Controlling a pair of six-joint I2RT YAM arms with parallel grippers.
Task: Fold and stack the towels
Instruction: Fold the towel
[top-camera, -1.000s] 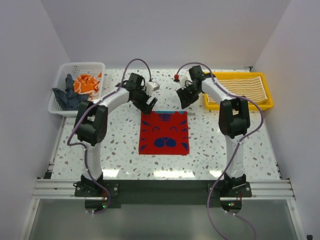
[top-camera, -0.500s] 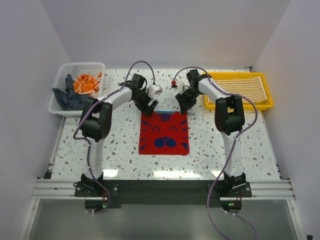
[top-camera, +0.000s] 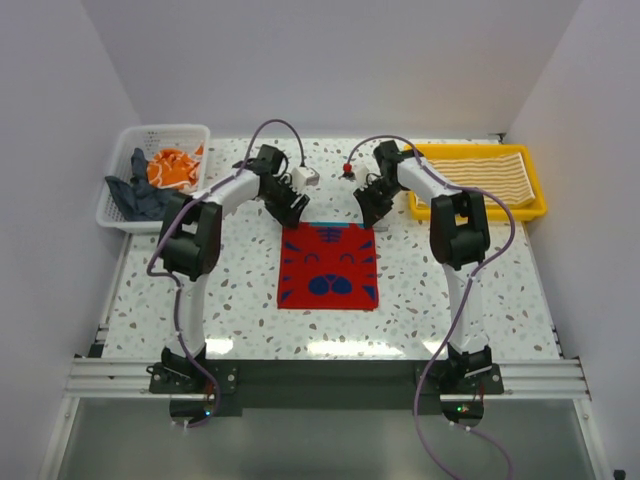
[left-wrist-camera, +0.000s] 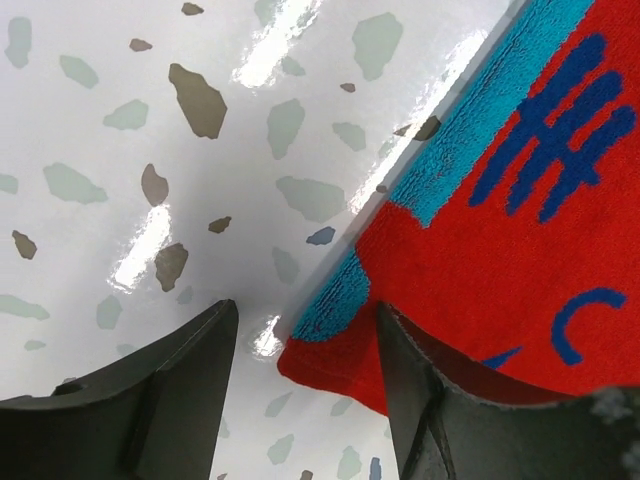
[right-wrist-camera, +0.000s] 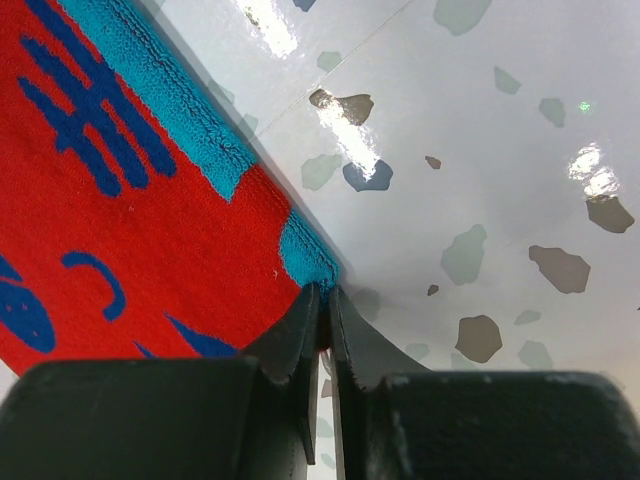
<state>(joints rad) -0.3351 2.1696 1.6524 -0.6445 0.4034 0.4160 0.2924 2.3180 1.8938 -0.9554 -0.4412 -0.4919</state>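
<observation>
A red towel (top-camera: 329, 265) with a blue tiger face and teal edge lies flat in the middle of the table. My left gripper (top-camera: 293, 215) is down at its far left corner. In the left wrist view that gripper (left-wrist-camera: 305, 325) is open, its fingers astride the towel (left-wrist-camera: 500, 250) corner without pinching it. My right gripper (top-camera: 372, 215) is at the far right corner. In the right wrist view that gripper (right-wrist-camera: 325, 295) is shut on the teal corner tip of the towel (right-wrist-camera: 150, 230). A tan-and-white striped towel (top-camera: 480, 172) lies folded in the yellow tray (top-camera: 478, 212).
A white mesh basket (top-camera: 160, 133) at the back left holds an orange towel (top-camera: 172, 167) and a dark blue-grey towel (top-camera: 140, 197) that hangs over its rim. A small white object (top-camera: 305, 175) and a red knob (top-camera: 348, 168) are parts of the grippers.
Both grippers dropped onto the red towel's far corners. The right jaws closed on their corner. The left jaws narrowed around theirs.
</observation>
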